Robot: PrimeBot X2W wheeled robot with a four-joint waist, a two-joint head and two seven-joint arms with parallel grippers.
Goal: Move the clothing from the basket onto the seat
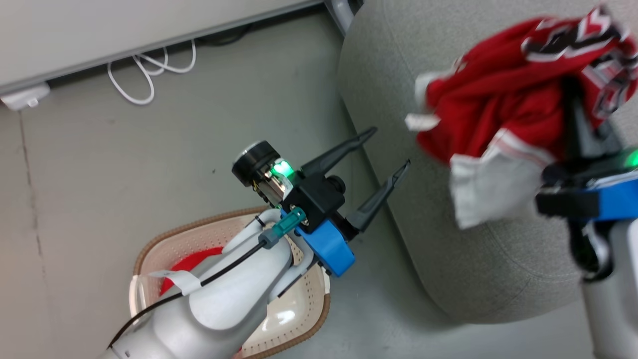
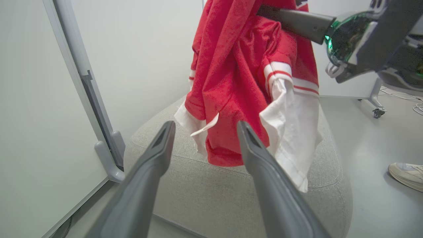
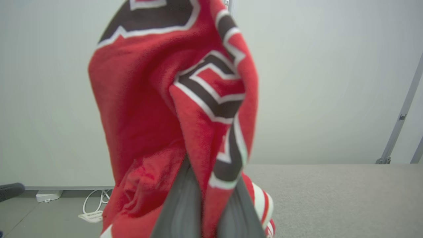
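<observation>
The right gripper (image 3: 206,191) is clamped shut on the clothing (image 1: 498,89), a bunched red garment of soft matt fabric with white trim, white stripes and black-and-white block lettering. In the right wrist view its two dark fingers rise from the bottom centre, pressed together with folds of the red fabric pinched between them. In the head view the bundle hangs at the upper right of the frame, in front of the large light grey woven upholstered seat (image 1: 389,60). In the left wrist view the garment drapes down from the top centre, with its white hem low over the seat cushion; whether the hem touches the cushion I cannot tell.

The left gripper (image 1: 391,147) stands at the centre of the head view with its fingers spread wide and nothing between them. They point toward the upper right, at the edge of the seat, over the grey floor (image 1: 199,124).

The small cream-white perforated plastic basket (image 1: 209,238), with its brown rim band, sits on the floor at the lower left of the head view, partly covered by the pale left forearm. A further patch of red cloth (image 1: 194,262) lies inside it.

A looped white cable (image 1: 144,75) lies on the floor at the upper left, and a pale shoe (image 2: 408,175) shows at the right edge of the left wrist view
</observation>
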